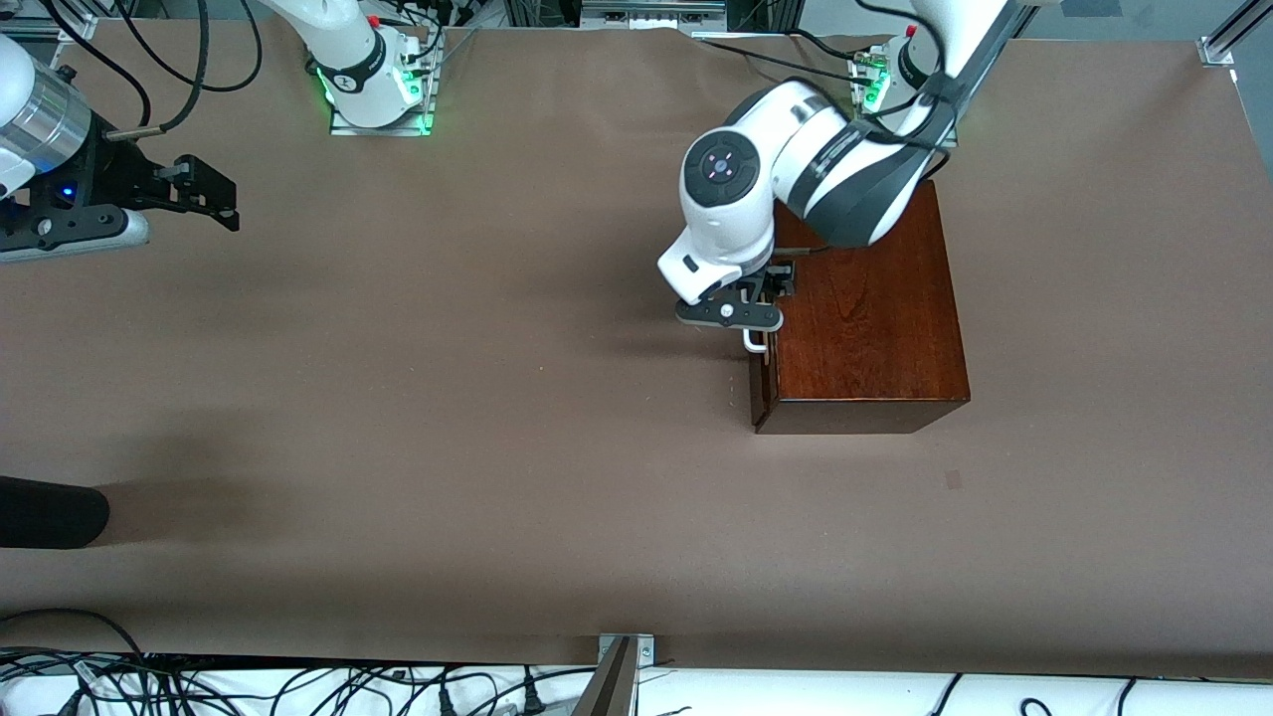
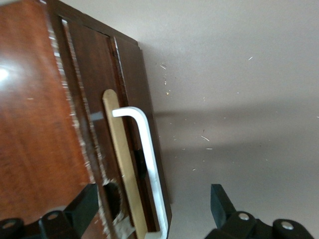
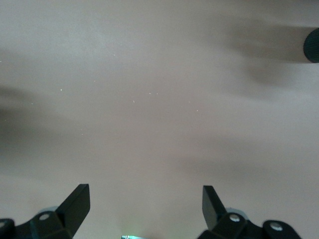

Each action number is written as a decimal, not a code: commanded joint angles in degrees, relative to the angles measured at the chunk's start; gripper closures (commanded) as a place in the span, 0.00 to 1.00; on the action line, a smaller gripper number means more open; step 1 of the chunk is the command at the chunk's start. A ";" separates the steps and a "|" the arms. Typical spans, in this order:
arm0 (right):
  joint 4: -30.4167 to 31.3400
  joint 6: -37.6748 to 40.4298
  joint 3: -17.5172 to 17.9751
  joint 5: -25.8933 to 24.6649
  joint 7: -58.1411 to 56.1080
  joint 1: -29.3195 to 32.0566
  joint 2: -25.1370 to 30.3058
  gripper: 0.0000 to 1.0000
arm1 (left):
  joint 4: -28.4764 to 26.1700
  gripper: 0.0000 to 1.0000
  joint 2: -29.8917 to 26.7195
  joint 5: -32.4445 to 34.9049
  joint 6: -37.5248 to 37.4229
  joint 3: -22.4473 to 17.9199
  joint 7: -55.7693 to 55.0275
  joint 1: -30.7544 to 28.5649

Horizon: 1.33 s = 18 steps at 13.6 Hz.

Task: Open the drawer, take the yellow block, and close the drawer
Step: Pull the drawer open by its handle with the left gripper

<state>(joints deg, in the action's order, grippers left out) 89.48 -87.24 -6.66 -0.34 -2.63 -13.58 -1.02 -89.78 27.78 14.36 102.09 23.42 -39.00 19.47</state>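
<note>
Left wrist view shows the left gripper (image 2: 152,209) with its fingers spread wide, one finger over the glossy top of the wooden box (image 1: 875,318) and the other out over the bare bench, so the white handle (image 2: 147,164) lies in the gap between them, not yet pinched. The drawer (image 2: 127,164) appears shut, or at most a crack ajar: its dark front sits nearly flush with the box, with a pale strip of wood showing along the edge. From the front view the box stands toward the left arm's end of the bench, close to that arm's base, its drawer front facing the middle of the bench. I judge the opening step to be in hand; the next move calls for the fingers to settle lower around the bar, press together on it, then draw it straight out toward the middle. The yellow block is nowhere to be seen, presumably inside. The right gripper (image 1: 204,194) waits, fingers spread, over the bench's edge at the right arm's end. A dark rounded object (image 1: 50,512) pokes in at that same edge, well apart from the drawer's path.
</note>
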 commanded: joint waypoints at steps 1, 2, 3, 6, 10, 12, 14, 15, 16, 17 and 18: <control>-1.15 1.11 0.24 -0.01 0.26 0.40 -0.39 0.00 | 0.48 0.00 1.31 1.98 0.04 -0.04 -3.44 1.62; -1.15 1.11 0.24 -0.01 0.17 0.40 -0.39 0.00 | 0.05 0.00 1.84 2.94 0.04 -0.04 -4.32 1.71; -1.15 1.11 0.24 -0.01 0.17 0.40 -0.39 0.00 | -0.30 0.00 2.02 4.52 0.04 0.04 -5.72 2.75; -1.15 1.11 0.24 -0.01 0.26 0.40 -0.39 0.00 | -0.48 0.00 3.07 4.80 -0.04 -0.04 -8.98 3.82; -1.15 1.11 0.24 -0.01 0.26 0.40 -0.39 0.00 | -1.97 0.00 3.95 6.20 -0.13 -0.04 -11.27 5.05; -1.15 1.03 0.24 -0.01 0.17 0.40 -0.39 0.00 | -2.76 0.00 4.39 6.99 0.04 -0.04 -12.50 5.13; -1.15 1.11 0.24 -0.01 0.26 0.40 -0.39 0.00 | -2.77 0.00 5.79 8.31 0.13 -0.04 -14.34 5.74; -1.15 1.11 0.24 -0.01 0.17 0.40 -0.39 0.00 | -2.68 0.00 6.23 8.31 0.22 -0.04 -15.31 6.62; -1.15 1.11 0.24 -0.01 0.17 0.40 -0.39 0.00 | -2.68 0.00 6.50 8.31 0.39 -0.04 -15.41 6.63; -1.15 1.11 0.24 -0.01 0.17 0.40 -0.39 0.00 | -2.68 0.00 6.50 8.31 1.18 -0.04 -15.41 6.72; -1.15 1.11 0.24 -0.01 0.17 0.40 -0.39 0.00 | -2.68 0.00 6.85 8.31 2.23 -0.04 -15.49 6.80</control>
<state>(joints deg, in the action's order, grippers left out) 89.48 -87.22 -6.67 -0.34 -2.63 -13.58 -1.02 -92.48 34.33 20.95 102.59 23.42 -53.23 25.69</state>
